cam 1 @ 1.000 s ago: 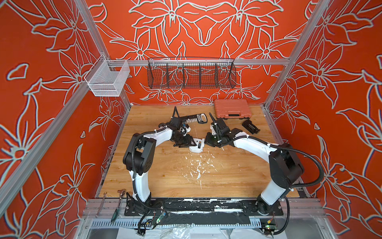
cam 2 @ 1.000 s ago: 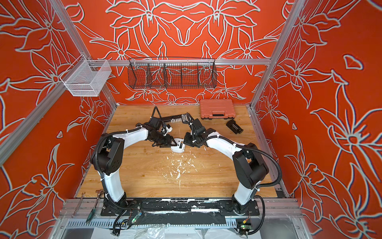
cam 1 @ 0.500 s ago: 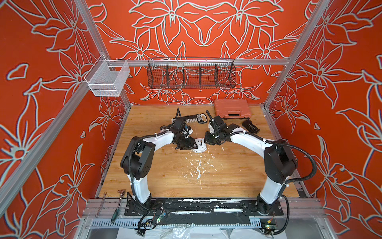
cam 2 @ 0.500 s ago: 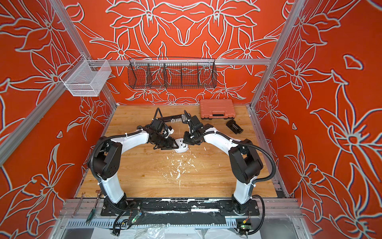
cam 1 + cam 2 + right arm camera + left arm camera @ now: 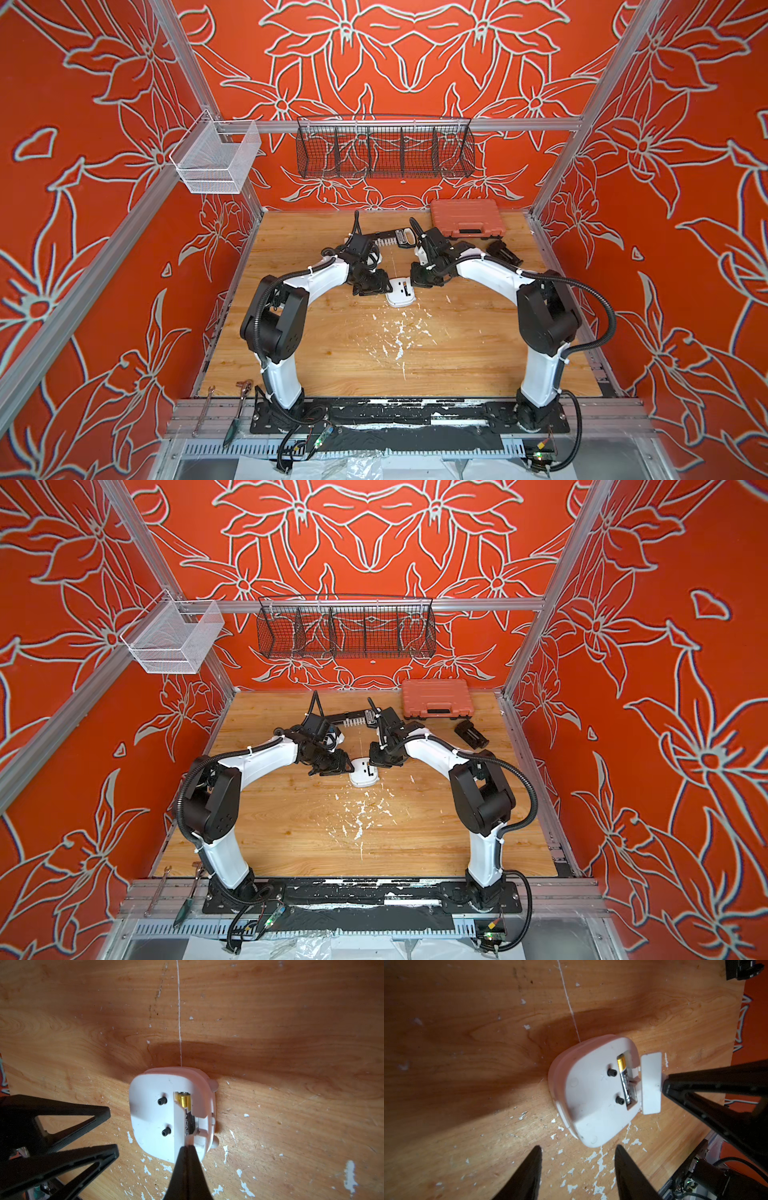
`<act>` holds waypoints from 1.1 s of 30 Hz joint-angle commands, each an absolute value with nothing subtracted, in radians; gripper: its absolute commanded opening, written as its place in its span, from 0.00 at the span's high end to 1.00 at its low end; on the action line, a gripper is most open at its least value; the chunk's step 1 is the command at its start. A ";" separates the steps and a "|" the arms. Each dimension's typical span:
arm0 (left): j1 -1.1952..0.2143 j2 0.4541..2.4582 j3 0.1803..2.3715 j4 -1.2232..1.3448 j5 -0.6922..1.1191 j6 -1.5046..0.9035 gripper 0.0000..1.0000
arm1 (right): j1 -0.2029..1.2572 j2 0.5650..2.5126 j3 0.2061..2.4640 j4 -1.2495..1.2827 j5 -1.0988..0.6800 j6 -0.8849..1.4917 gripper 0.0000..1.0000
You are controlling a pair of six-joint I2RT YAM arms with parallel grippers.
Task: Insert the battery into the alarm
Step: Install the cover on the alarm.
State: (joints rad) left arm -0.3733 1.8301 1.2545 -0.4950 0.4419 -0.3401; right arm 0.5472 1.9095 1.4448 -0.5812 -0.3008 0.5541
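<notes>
The white alarm (image 5: 401,294) (image 5: 364,774) lies face down mid-table, back up (image 5: 591,1095) (image 5: 149,1118). The battery (image 5: 625,1080) (image 5: 188,1118), black with a gold end, sits in the open recess. A white cover flap (image 5: 651,1084) (image 5: 178,1132) stands tilted at the recess edge. My right gripper (image 5: 188,1145) (image 5: 415,282) is shut, its tips touching that flap's edge. I cannot tell whether the flap is pinched. My left gripper (image 5: 578,1149) (image 5: 380,286) is open and empty, just off the alarm's left side.
An orange tool case (image 5: 465,218), a long black-and-white tool (image 5: 395,239) and a small black part (image 5: 505,253) lie behind the arms. A black wire basket (image 5: 384,151) and a white one (image 5: 216,162) hang on the walls. Wrenches (image 5: 203,409) lie front left.
The right gripper has edged left onto the alarm's back. The left jaws have narrowed slightly and the left arm has shifted a little toward the alarm, which has shifted slightly right.
</notes>
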 commanded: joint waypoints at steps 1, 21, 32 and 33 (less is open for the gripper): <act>-0.371 1.858 1.270 -0.528 0.417 -0.360 0.46 | 0.547 1.941 1.477 -0.607 -0.316 0.531 1.00; -0.371 1.918 1.273 -0.538 0.385 -0.360 0.47 | 0.556 2.000 1.526 -0.656 -0.307 0.484 1.00; -0.371 1.944 1.282 -0.560 0.369 -0.345 0.47 | 0.556 2.026 1.556 -0.669 -0.307 0.458 1.00; -0.371 1.945 1.282 -0.561 0.369 -0.344 0.47 | 0.556 2.029 1.564 -0.675 -0.307 0.456 1.00</act>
